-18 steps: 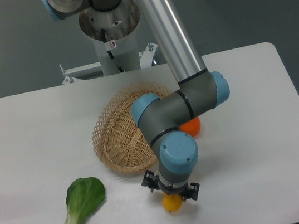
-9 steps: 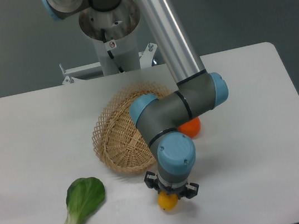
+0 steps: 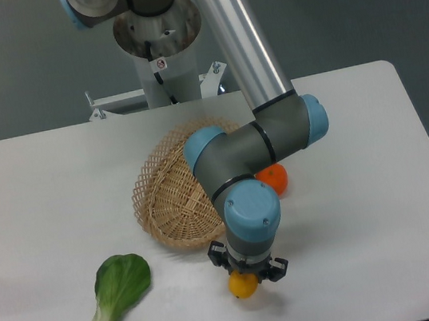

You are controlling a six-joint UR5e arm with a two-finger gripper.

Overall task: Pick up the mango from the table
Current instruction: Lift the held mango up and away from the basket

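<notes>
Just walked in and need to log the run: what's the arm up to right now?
The gripper is down over the mango at the front of the table, jaws on either side of it; whether it grips yet is unclear. An orange, a wicker basket and a bok choy lie nearby, untouched.

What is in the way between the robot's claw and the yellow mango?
Nothing visible. The gripper is already right on top of the mango, whose yellow end peeks out beneath it. The basket, orange and leafy green sit off to the sides.
</notes>
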